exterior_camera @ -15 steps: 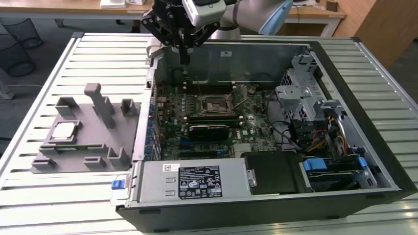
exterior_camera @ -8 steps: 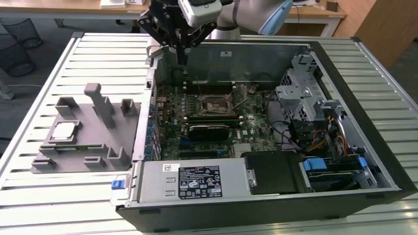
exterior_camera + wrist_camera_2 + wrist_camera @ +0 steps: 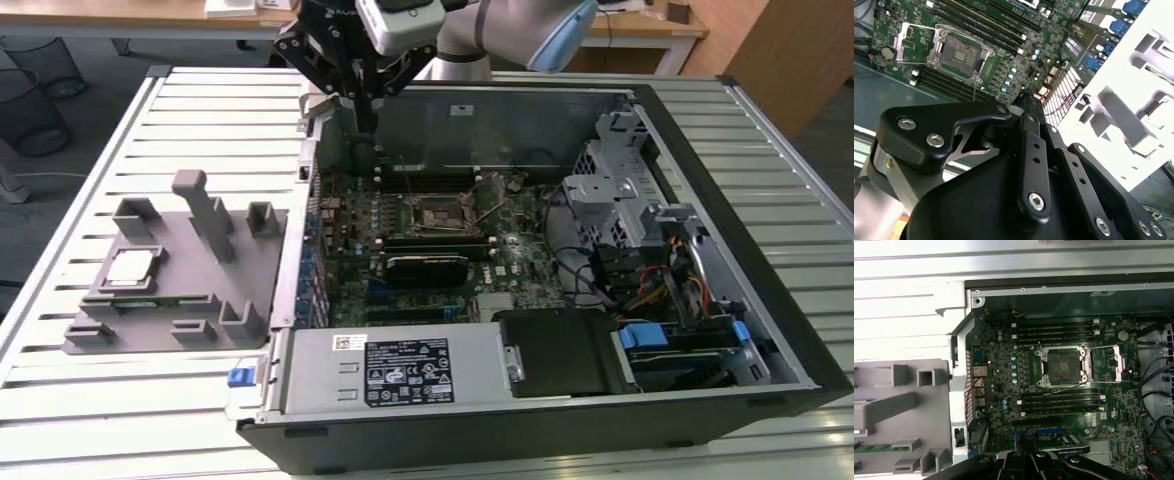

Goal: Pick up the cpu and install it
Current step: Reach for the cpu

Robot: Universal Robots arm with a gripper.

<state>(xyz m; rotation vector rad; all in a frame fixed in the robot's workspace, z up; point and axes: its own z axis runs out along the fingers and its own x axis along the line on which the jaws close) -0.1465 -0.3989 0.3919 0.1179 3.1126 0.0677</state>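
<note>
The gripper [image 3: 360, 122] was found above the open computer case [image 3: 467, 120], over the corner of its side wall that stands on the exterior view's left and at the far end. Its jaws were drawn together and grasped nothing; both wrist views agreed, the linkage converging to one narrow tip [image 3: 1027, 97] [image 3: 1029, 446]. The cpu [image 3: 130, 267] lay outside the case, flat with its pale metal top upward, seated in a recess of the grey holder [image 3: 200, 300] that sat just beside that same side wall. From the jaws, the cpu therefore lay away from the case, toward the exterior view's left and nearer the camera, well apart from the fingertips and lower than them. The chip appeared close to square, so no long axis governed the grasp; its edges ran roughly in line with the case wall. Inside the case, the socket [image 3: 447, 212] stood unoccupied with its retaining frame swung up, as the first wrist view [image 3: 1063, 365] confirmed. It lay on the opposite side of the case wall from the cpu. In the inspector's judgement, pickup had not begun, and the deciding relation was that the cpu lay outward of the case wall while the jaws hung above it.
</note>
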